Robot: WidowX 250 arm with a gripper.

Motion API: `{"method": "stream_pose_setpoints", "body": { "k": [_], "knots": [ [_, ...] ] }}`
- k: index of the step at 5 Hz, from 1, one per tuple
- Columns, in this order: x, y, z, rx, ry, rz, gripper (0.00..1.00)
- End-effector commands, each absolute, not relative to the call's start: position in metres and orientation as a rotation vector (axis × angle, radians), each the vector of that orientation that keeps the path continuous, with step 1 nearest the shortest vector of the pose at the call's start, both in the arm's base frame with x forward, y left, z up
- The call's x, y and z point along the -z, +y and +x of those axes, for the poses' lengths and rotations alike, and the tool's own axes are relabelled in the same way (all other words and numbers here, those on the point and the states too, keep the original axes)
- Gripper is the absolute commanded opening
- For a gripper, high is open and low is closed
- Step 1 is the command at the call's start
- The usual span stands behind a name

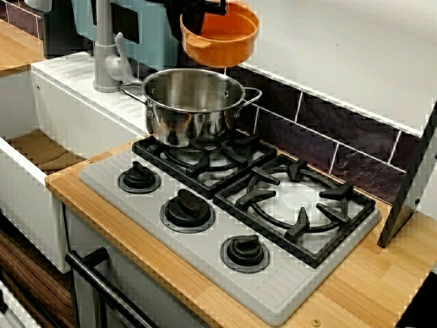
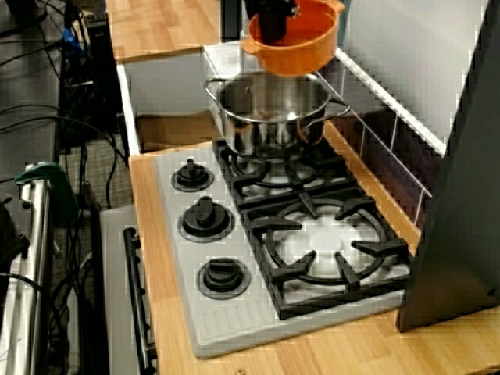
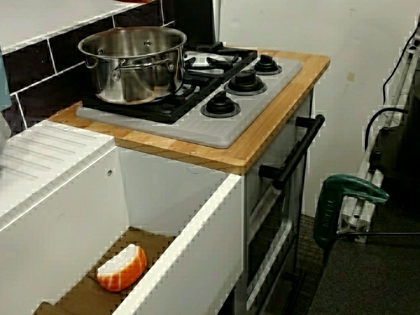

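Step in hand, as I read it: a carry. The end effector (image 2: 273,23) is clamped on the rim of the orange bowl (image 1: 220,34). The bowl hangs slightly tilted in the air just above the steel pot (image 1: 194,106), apart from it. The pot sits on the stove (image 1: 225,273) burner nearest the faucet (image 1: 106,55), with 3 knobs (image 1: 187,208) in front. Any descent would call for clearing the pot's rim and side handles. An orange-and-white piece (image 3: 121,268) lies in the sink (image 3: 190,243). No brand, label or writing is readable in any view.
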State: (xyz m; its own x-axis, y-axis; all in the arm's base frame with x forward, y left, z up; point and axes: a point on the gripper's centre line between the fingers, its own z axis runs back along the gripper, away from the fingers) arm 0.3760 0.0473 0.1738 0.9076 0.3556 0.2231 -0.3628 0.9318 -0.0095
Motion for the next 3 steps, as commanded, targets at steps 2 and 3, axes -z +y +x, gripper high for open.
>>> {"method": "stream_pose_setpoints", "body": {
  "k": [2,3],
  "knots": [
    [-0.181,0.005,0.365,-0.311,-0.234,-0.009,0.00],
    [-0.179,-0.012,0.359,-0.275,-0.217,-0.020,0.00]
  ]
}}
